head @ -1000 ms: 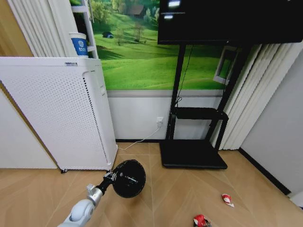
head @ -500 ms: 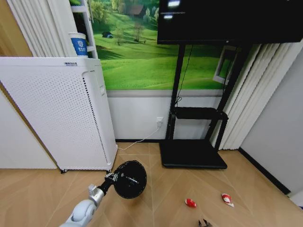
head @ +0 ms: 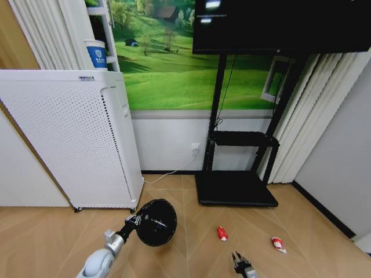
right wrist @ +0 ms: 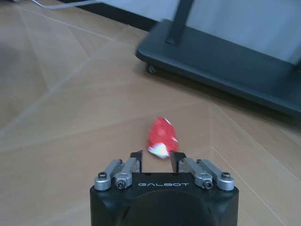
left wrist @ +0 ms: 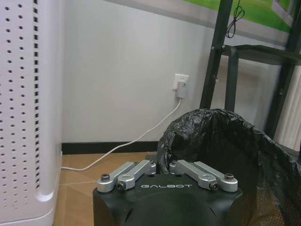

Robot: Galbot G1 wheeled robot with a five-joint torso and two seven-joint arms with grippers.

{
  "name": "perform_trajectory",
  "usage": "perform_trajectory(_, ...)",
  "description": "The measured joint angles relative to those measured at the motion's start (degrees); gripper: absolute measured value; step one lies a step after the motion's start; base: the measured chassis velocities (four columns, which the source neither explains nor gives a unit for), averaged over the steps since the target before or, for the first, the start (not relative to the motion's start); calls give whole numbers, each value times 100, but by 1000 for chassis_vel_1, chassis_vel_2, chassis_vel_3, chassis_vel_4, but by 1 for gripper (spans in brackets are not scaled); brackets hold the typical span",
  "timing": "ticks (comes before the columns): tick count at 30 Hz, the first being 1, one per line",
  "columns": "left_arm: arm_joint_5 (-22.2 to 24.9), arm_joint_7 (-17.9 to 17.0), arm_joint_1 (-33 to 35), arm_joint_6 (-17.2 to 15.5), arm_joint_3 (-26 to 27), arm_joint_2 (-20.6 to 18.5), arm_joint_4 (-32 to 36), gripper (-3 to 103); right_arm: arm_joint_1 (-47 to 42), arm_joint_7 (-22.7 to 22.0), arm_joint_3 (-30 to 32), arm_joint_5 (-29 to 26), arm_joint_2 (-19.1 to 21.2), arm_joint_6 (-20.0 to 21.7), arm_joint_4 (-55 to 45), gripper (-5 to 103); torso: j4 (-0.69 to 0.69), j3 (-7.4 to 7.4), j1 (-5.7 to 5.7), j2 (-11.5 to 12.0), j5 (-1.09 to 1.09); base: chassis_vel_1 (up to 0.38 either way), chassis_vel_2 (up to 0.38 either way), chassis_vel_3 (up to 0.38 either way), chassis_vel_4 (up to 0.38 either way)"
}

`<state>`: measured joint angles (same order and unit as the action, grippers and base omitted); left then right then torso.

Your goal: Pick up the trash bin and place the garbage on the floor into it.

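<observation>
- Head view: your trash bin (head: 155,222) is held off the floor (head: 52,240) at lower left-centre, tipped so you look into its black-lined mouth.
- Left gripper (head: 134,220) is clamped on the bin's rim. In the left wrist view you see its fingers (left wrist: 143,167) closed over the bag-covered edge of the bin (left wrist: 225,150).
- The bin sits just in front of the white perforated appliance (head: 69,139), near its lower right corner.
- A red wad (head: 222,233) lies on the planks to the right of the bin, apart from it.
- A red-and-white wrapper (head: 279,244) lies further right, well apart from the wad.
- Right gripper (head: 241,262) is at the bottom edge, between the wad and the wrapper but nearer you, fingers spread and nothing in them.
- In the right wrist view the right gripper (right wrist: 156,159) is open, with the red wad (right wrist: 161,136) on the floor just beyond its tips. You can't tell if the tips touch it.
- The black TV-stand base (head: 235,189) sits behind the wad against the wall. In the right wrist view it (right wrist: 221,59) lies beyond the wad.
- A white cable (left wrist: 127,146) runs from a wall outlet (left wrist: 181,84) down to the floor behind the bin.
</observation>
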<state>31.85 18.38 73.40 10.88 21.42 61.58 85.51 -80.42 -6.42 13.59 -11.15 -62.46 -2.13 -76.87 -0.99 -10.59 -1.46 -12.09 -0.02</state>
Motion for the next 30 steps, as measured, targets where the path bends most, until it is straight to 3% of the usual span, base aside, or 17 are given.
perform_trajectory(3, -13, 7, 96, 32, 145, 27, -16, 6, 21, 28, -121, 51, -7, 112, -206, 41, 0, 0, 0, 0, 1, 0, 0, 0, 0)
perform_trajectory(8, 106, -149, 274, 76, 671, 101, 47, 6, 281, 31, -542, 150, -76, 255, -246, 68, -2, 0, 0, 0, 1, 0, 0, 0, 0)
perform_trajectory(9, 106, -149, 274, 76, 671, 101, 47, 6, 281, 31, -542, 150, -76, 255, -246, 68, -2, 0, 0, 0, 1, 0, 0, 0, 0)
perform_trajectory(10, 133, -151, 323, 76, 810, 102, 75, 6, 394, 29, -623, 159, -110, 265, -153, 68, -2, 0, 0, 0, 2, 0, 0, 0, 0)
perform_trajectory(12, 201, -151, 426, 77, 1043, 107, 139, 6, 660, -1, -734, 196, -206, 269, 91, 79, -1, 0, 0, 0, 1, 0, 0, 0, 0)
perform_trajectory(18, 266, -44, 748, 85, 1480, 144, 262, 6, 1283, -85, -880, 277, -332, 304, 681, 98, 2, 0, 0, 0, 2, 0, 0, 0, 0)
perform_trajectory(30, 158, 16, 849, 126, 1494, 367, 292, 6, 2069, -153, -1048, 359, -544, 443, 1785, 100, -2, 0, 0, 0, 1, 0, 0, 0, 0)
